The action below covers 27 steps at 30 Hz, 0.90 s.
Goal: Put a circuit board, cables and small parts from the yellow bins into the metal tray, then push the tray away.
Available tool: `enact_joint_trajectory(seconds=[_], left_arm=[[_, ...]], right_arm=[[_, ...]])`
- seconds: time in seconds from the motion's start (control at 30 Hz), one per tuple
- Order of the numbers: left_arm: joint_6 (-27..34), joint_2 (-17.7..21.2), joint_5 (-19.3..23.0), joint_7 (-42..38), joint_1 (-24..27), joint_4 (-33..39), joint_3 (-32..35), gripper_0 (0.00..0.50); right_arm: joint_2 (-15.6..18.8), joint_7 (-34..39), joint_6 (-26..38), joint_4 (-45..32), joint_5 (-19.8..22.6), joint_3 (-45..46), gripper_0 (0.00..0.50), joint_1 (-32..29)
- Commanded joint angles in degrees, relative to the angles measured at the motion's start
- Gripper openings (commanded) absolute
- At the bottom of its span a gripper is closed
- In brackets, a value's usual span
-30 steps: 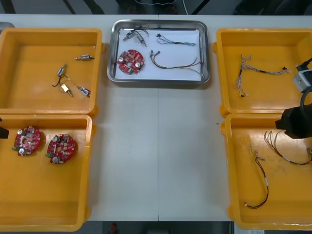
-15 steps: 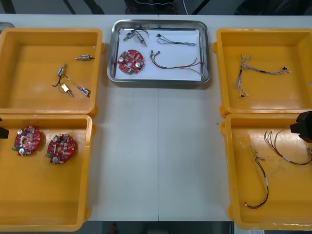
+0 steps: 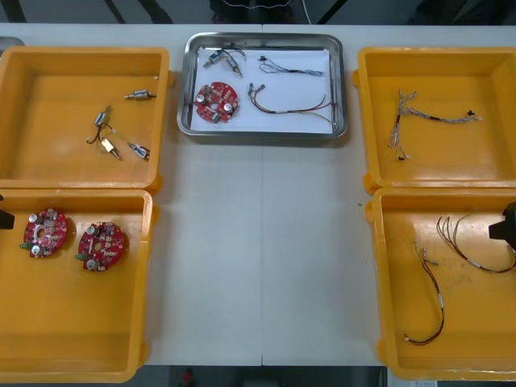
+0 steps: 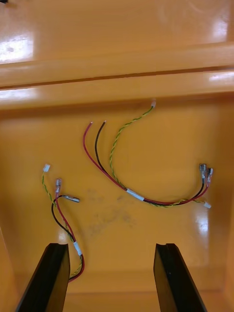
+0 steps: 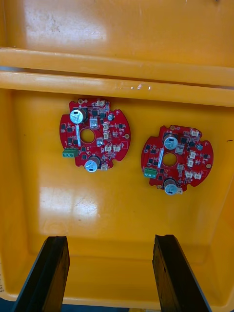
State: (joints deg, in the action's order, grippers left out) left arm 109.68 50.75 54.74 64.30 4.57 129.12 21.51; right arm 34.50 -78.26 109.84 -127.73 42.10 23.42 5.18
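Note:
The metal tray [image 3: 258, 135] stands at the far middle of the table, white inside. In it lie a red circuit board [image 3: 216, 102], small metal parts [image 3: 223, 58] and two thin cables [image 3: 290, 66]. My right gripper [image 4: 111, 247] hangs open over the near right yellow bin [image 3: 387, 282], with nothing between its fingers. Beyond the fingers lie two red and yellow cables [image 4: 134, 195], both about the same length [image 4: 63, 214]. My left gripper [image 5: 110, 239] is open above the near left bin [image 3: 72, 339], short of two red boards [image 5: 95, 134] [image 5: 176, 159].
The far left bin [image 3: 48, 161] holds several small metal parts [image 3: 105, 129]. A twisted blue and white cable [image 3: 403, 113] lies in the far right bin [image 3: 484, 161]. Bare table [image 3: 262, 242] runs between the bins. Each arm shows as a black bit at the side edges [image 3: 508, 226] [image 3: 4, 218].
My right arm has drawn back to the right, from over the right bins to the picture's edge. The left arm and everything in the tray and bins stay put.

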Motion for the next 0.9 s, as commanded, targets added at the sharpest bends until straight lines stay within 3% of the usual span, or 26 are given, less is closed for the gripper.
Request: enact_joint_trajectory(seconds=[0.03, 0.9], left_arm=[[0.3, 2.5, -0.5, 1.7, -0.8, 1.3, 1.8, 0.5], [0.3, 2.5, -0.5, 1.7, -0.8, 1.3, 1.8, 0.5]], right_arm=[[2.9, -0.1, 0.2, -0.4, 0.5, 1.5, 0.5, -0.6], [3.6, -0.3, 0.2, -0.4, 0.3, -0.1, 0.5, -0.7]])
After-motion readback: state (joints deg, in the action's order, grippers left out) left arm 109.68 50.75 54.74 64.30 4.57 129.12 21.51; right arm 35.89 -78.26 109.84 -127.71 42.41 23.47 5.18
